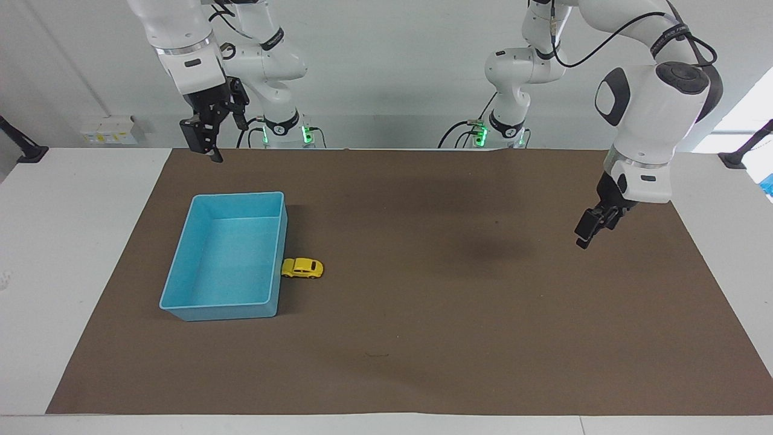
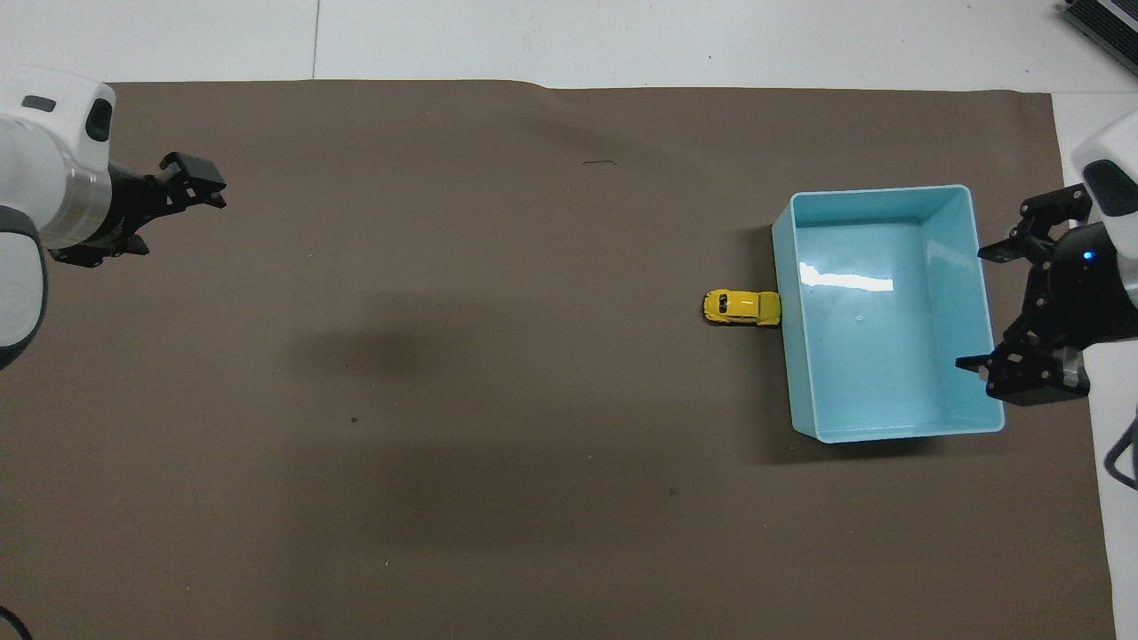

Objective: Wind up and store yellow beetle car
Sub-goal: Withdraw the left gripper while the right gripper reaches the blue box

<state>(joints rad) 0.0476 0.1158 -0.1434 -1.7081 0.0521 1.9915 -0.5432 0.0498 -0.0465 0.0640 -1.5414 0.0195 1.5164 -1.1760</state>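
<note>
The yellow beetle car (image 1: 302, 267) stands on the brown mat, touching the outside of the blue bin's (image 1: 238, 195) wall that faces the left arm's end; it also shows in the overhead view (image 2: 742, 308). The bin (image 2: 876, 189) holds nothing. My right gripper (image 1: 208, 151) hangs high in the air, open and empty; in the overhead view it (image 2: 978, 307) is over the bin's wall toward the right arm's end. My left gripper (image 1: 584, 234) is open and empty, raised over the mat at the left arm's end (image 2: 178, 220), well away from the car.
The brown mat (image 1: 423, 338) covers most of the white table (image 1: 72, 241). Nothing else lies on it but small specks.
</note>
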